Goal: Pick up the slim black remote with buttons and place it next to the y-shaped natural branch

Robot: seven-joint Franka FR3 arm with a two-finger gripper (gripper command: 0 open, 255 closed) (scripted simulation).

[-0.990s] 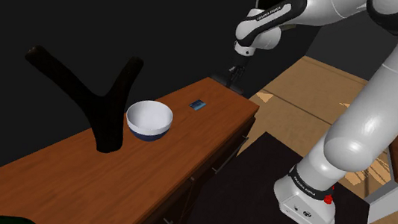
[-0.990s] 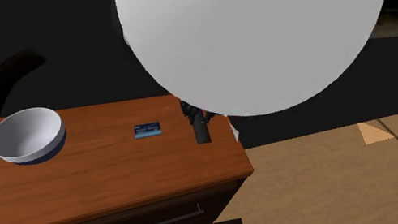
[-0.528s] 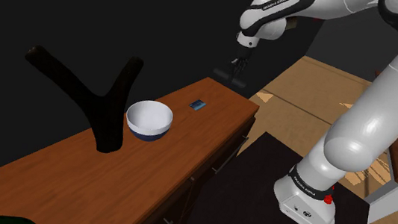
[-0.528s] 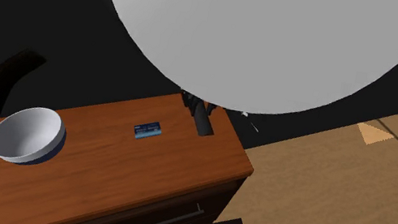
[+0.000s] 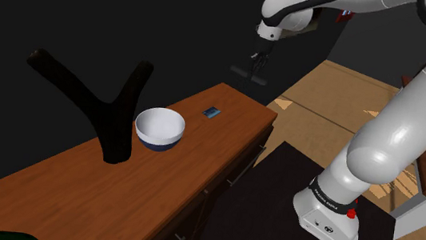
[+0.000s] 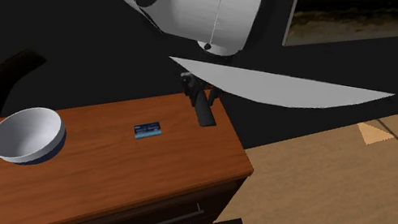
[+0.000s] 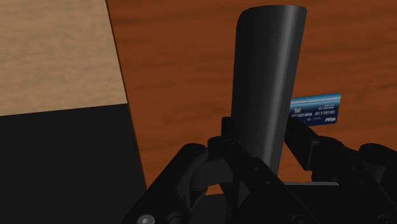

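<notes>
Directly beneath held remote, reddish cabinet meets floor

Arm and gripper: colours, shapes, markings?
White arm of rounded, glossy links with dark joints. Lettered dark bands sit near the gripper and on the base, which also carries a red button. The gripper is all black, with two slim fingers.

gripper clasping remote, hanging above wooden top, open air beneath, blue card flat below, white bowl between gripper and branch, bare wood past branch
</notes>
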